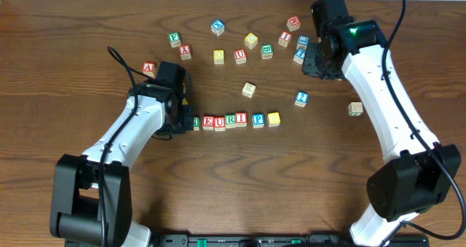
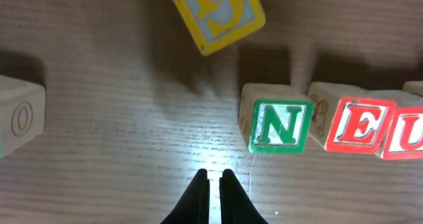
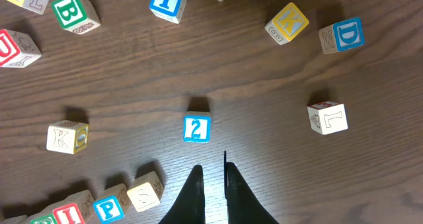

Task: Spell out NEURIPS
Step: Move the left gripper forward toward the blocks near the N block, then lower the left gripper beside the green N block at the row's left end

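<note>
A row of cubes [image 1: 233, 121] lies at the table's middle, reading E [image 1: 209, 122], U [image 1: 220, 122], R [image 1: 231, 120], I [image 1: 241, 119], P [image 1: 258, 120], S [image 1: 273, 119]. The green N [image 2: 281, 126] stands at the row's left end, a small gap from the red E [image 2: 360, 125], with the U [image 2: 410, 135] beyond. My left gripper [image 2: 215, 178] is shut and empty, just left of the N [image 1: 196, 122]. My right gripper [image 3: 211, 168] is shut and empty, held above the table behind a blue "2" cube [image 3: 196, 128]. The P [image 3: 109, 207] and S [image 3: 145, 192] show at lower left there.
Loose cubes lie scattered across the far half: a yellow cube [image 2: 217, 12], an O cube [image 2: 20, 118], a B [image 3: 76, 11], a T [image 3: 166, 0], a D [image 3: 342, 36], an L [image 3: 327, 117]. One cube [image 1: 355, 108] sits by the right arm.
</note>
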